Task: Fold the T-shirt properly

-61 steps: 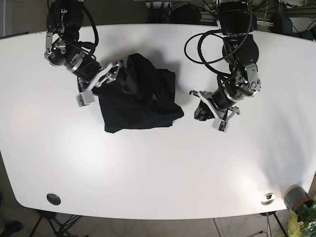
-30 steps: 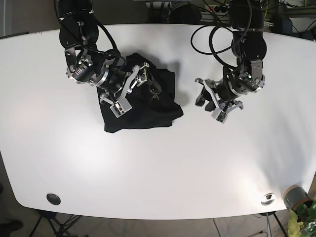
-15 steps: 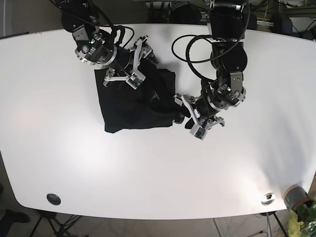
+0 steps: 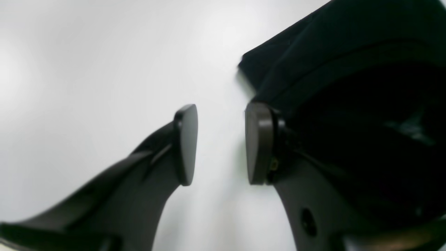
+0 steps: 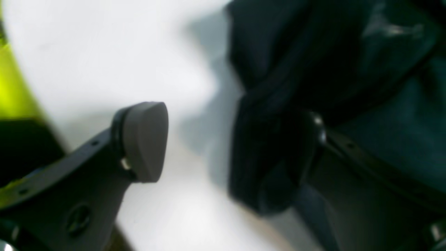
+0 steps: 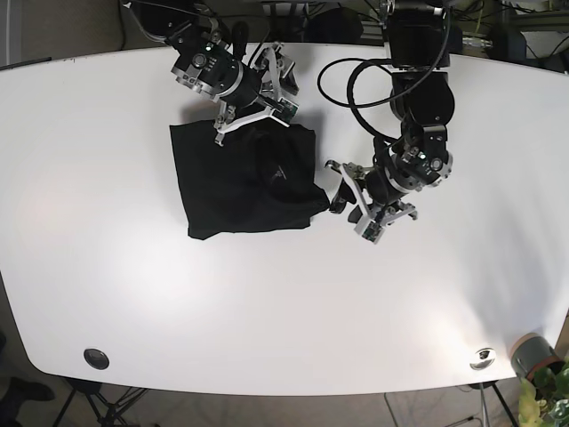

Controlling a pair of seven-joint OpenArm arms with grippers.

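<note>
T-shirt [image 6: 247, 182]: lying partly folded on the counter [image 6: 107, 267], between both claws; limp, light cloth, best pinched at a corner.
Left claw [image 4: 221, 143]: gaping, empty, beside the hem corner.
Right claw [image 5: 223, 146]: gaping, straddling the edge.

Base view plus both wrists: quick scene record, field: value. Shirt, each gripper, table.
shirt: black T-shirt, folded into a rough rectangle, flat on the table
table: white, round fittings near both front corners
left gripper: open, nothing between the pads, one finger against the shirt's edge by a corner
right gripper: open, at the shirt's far edge, cloth bunched beside one finger; wrist view blurred, contact unclear
plant: green leaves past the table's near corner
</note>
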